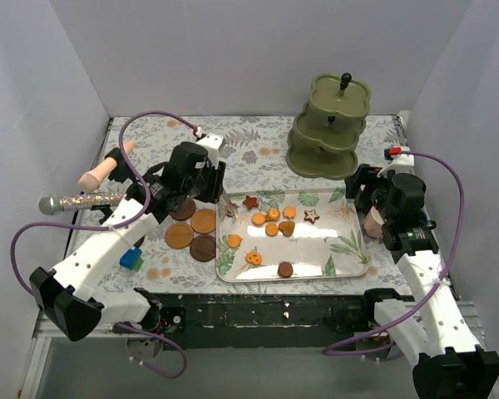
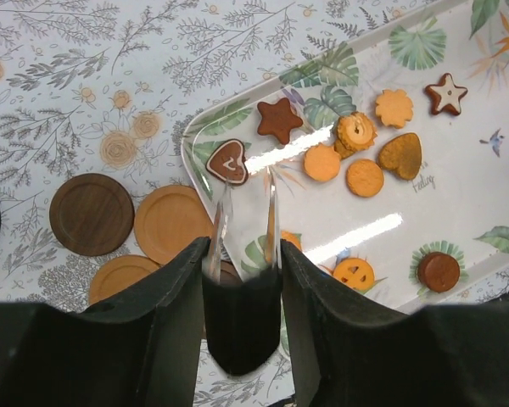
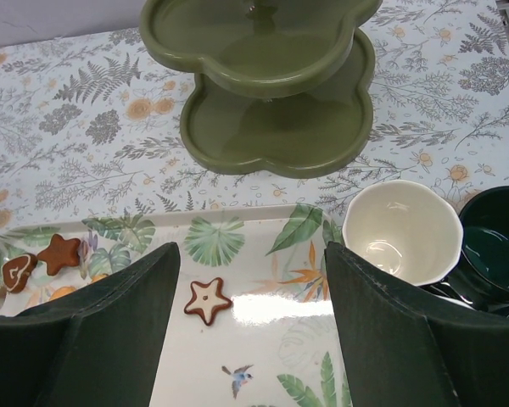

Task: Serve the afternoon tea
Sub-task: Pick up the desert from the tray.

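Biscuits (image 1: 272, 226) lie scattered on a leaf-print tray (image 1: 345, 249) at the counter's (image 1: 249, 141) near edge. The three-tier stand (image 1: 328, 125) stands toward the far right corner, with open counter between them. The left gripper (image 2: 243, 253) clamps metal tongs (image 2: 271, 212), their tips beside a heart biscuit (image 2: 227, 161). The right gripper (image 3: 253, 254) gapes empty; its wrist view catches a white mug (image 3: 401, 229) and a green mug (image 3: 496, 246), partly hidden under the arm from above.

Glitter microphone (image 1: 81, 200) far left; tongs (image 2: 272, 216) over tray (image 2: 458, 212)
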